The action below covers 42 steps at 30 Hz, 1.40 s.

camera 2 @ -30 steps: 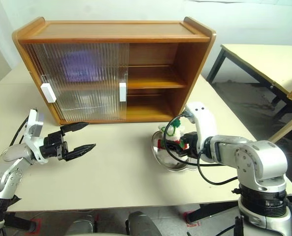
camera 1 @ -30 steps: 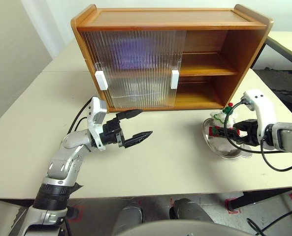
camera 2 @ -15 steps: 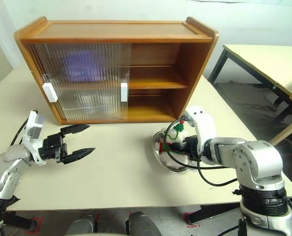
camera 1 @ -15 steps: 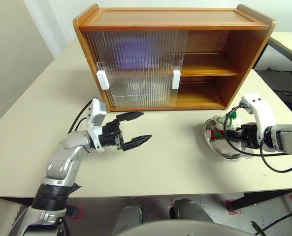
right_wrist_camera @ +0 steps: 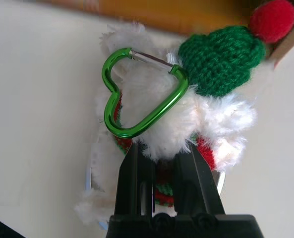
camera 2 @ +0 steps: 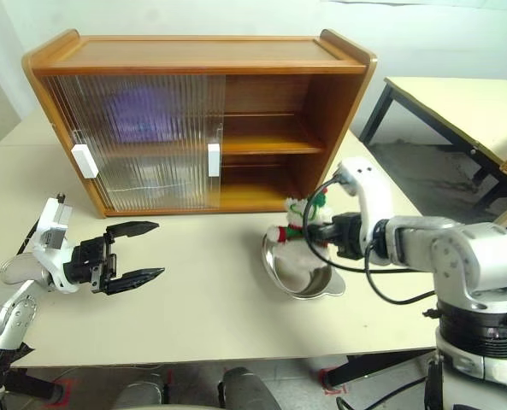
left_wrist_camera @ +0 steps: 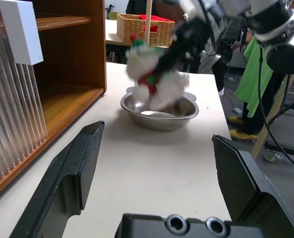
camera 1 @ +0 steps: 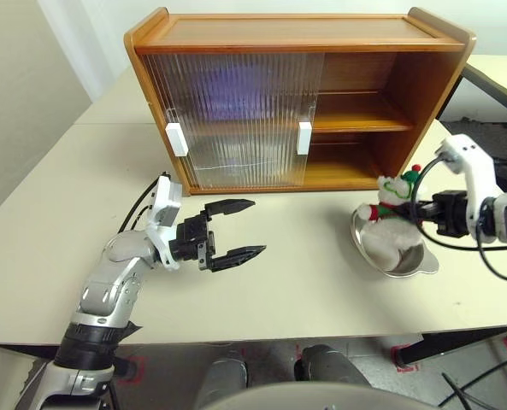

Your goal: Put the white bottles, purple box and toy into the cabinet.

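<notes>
White plush: the toy (camera 1: pixel 393 202) hangs in my right pincer (right_wrist_camera: pixel 159 148), lifted clear above the metal dish (camera 1: pixel 392 252); its green hat, red pompom and a green heart-shaped clip (right_wrist_camera: pixel 142 94) face the wrist camera.
Right pincer: clenched on the toy's upper body, both black fingers pressed into the fur.
Left pincer (camera 1: pixel 235 229): spread wide, grasping nothing, held level above the surface (camera 1: pixel 304 273) in front of the cabinet's left half.
Cabinet (camera 1: pixel 297 94): the ribbed sliding doors (camera 1: pixel 236 115) cover the left half; the right half stands open, and both of its shelves look bare.
Purple box: a blurred lilac patch behind the ribbed doors on the upper shelf is, I judge, the box already stowed.
White bottles: I cannot make them out behind the doors; none stand on the surface.
Done, by my reading: the toy is picked up.
Left: carry the toy across to the open right side and set it on a shelf.
</notes>
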Each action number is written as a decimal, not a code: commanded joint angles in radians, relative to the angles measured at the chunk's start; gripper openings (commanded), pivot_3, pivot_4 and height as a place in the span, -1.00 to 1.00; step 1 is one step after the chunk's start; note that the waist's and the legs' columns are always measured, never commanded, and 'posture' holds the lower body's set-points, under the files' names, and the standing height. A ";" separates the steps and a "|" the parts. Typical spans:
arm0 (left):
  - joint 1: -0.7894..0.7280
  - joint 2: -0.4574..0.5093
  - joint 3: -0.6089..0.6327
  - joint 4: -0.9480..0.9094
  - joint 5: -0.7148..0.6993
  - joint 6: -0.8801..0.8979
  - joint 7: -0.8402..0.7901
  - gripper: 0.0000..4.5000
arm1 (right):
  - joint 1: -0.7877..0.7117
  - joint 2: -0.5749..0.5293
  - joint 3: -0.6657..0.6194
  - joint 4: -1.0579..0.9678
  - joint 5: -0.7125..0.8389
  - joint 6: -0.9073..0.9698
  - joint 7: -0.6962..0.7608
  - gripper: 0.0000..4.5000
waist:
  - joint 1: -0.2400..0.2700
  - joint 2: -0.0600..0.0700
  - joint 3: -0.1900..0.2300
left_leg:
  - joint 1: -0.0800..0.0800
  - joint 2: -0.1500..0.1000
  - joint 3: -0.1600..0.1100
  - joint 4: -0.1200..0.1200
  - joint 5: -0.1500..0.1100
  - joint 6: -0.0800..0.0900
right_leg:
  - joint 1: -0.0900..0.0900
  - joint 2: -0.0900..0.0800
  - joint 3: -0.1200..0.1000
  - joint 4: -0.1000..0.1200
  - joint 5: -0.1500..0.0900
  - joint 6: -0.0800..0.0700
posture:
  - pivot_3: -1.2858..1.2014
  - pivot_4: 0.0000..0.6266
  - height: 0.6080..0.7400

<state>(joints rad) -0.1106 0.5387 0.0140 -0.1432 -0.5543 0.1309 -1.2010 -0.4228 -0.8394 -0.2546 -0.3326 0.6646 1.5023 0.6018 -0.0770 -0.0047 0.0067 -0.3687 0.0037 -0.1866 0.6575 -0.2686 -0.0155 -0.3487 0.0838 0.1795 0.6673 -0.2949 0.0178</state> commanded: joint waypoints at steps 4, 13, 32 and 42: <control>-0.006 0.003 -0.005 0.021 0.011 -0.013 -0.004 1.00 | -0.097 -0.017 -0.048 0.036 0.075 -0.051 0.086 -0.92 | 0.002 0.001 0.000 | -0.003 0.000 0.000 0.000 0.000 0.000 | -0.002 0.000 0.000 0.000 0.000 0.000 | -0.05 -1.00 1.00; -0.011 -0.002 -0.009 0.027 0.017 -0.019 0.004 1.00 | -0.252 0.157 -0.107 0.145 0.078 -0.227 0.016 -0.92 | 0.001 0.002 -0.001 | -0.003 0.002 -0.001 0.002 0.000 0.000 | -0.003 0.001 0.000 0.000 0.003 0.001 | -0.04 -1.00 1.00; -0.007 0.005 -0.004 0.022 0.025 -0.022 0.030 1.00 | -0.352 0.297 0.129 0.456 -0.286 -0.832 -0.089 -0.92 | 0.011 0.004 -0.002 | -0.004 0.008 -0.011 0.001 0.000 0.001 | -0.006 0.001 -0.001 0.000 0.016 -0.003 | -0.02 -1.00 1.00; -0.005 0.008 -0.003 0.013 0.027 -0.015 0.038 1.00 | -0.446 0.345 0.159 0.650 -0.436 -1.038 -0.184 -0.92 | 0.014 0.004 -0.002 | -0.003 0.012 -0.015 0.001 0.001 0.003 | -0.006 0.001 -0.001 0.000 0.016 -0.016 | -0.02 -1.00 1.00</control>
<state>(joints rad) -0.1185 0.5382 0.0160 -0.1226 -0.5392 0.1140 -1.1635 -0.8523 -0.5058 -0.1031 0.2894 0.2538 0.5037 0.4324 -0.0634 -0.0008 0.0050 -0.3721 0.0165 -0.2021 0.6583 -0.2678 -0.0128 -0.3546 0.0845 0.1788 0.6673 -0.2785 0.0012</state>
